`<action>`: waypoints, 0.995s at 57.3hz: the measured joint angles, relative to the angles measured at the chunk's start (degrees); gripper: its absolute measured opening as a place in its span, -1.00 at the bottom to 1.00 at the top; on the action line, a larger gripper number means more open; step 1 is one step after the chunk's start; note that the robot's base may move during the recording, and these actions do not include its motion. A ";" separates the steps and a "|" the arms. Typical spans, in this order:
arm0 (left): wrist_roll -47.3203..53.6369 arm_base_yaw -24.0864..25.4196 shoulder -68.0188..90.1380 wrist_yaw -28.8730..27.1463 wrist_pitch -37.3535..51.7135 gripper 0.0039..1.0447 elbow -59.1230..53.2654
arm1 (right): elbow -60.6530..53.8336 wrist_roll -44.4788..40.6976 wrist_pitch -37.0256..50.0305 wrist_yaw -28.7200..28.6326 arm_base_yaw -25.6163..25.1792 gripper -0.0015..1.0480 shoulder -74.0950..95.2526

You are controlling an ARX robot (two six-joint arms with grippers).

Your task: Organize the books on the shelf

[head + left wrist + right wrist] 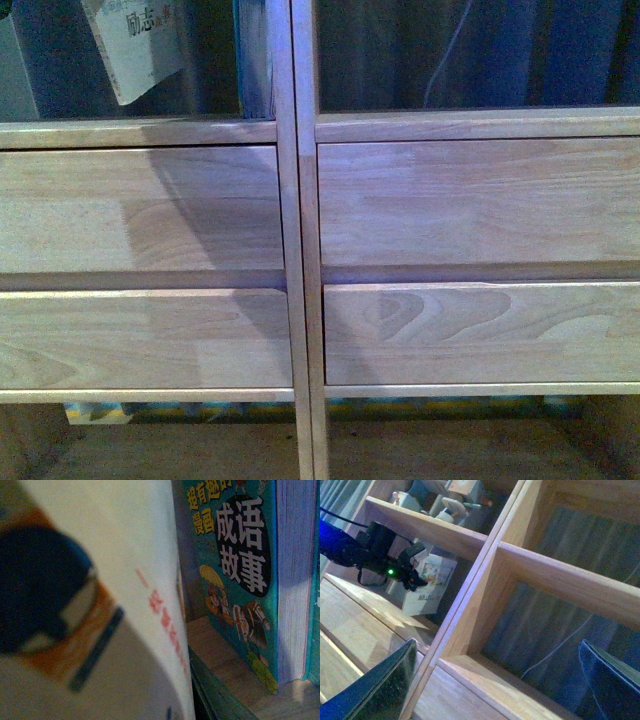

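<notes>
- Paperback (135,45): the front view's top edge cuts it. Only the lower corner and a few black characters show.
- Left wrist view: the same paperback fills the left half, badly blurred. Red print unreadable; dark blob (35,590) on it unidentifiable.
- Teal book (235,580): top cut off. Neighbouring book (315,580) is a sliver at the edge.
- Left gripper (412,575): small and dark, clamped over the paperback's upper part, hiding it.
- Right gripper (497,647): fingers (387,682) wide apart, both cut by the frame edge.
- Shelf (300,250): runs out of frame on every side.
- Upper-compartment objects (450,500): small, cut off, not identifiable.
- Colourful strip (95,412) under the shelf: mostly hidden behind the bottom rail.
</notes>
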 joint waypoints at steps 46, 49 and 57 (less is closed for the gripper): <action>2.38 -3.10 14.10 -4.15 -10.71 -0.84 20.98 | -7.26 -3.69 3.39 5.68 5.51 0.86 -1.64; 2.38 -3.21 14.19 -4.13 -10.99 -0.84 21.22 | -7.28 -3.67 3.39 5.68 5.51 0.86 -1.64; 2.93 -3.43 14.69 -4.26 -13.44 -0.84 22.86 | -7.28 -3.65 3.39 5.70 5.51 0.86 -1.64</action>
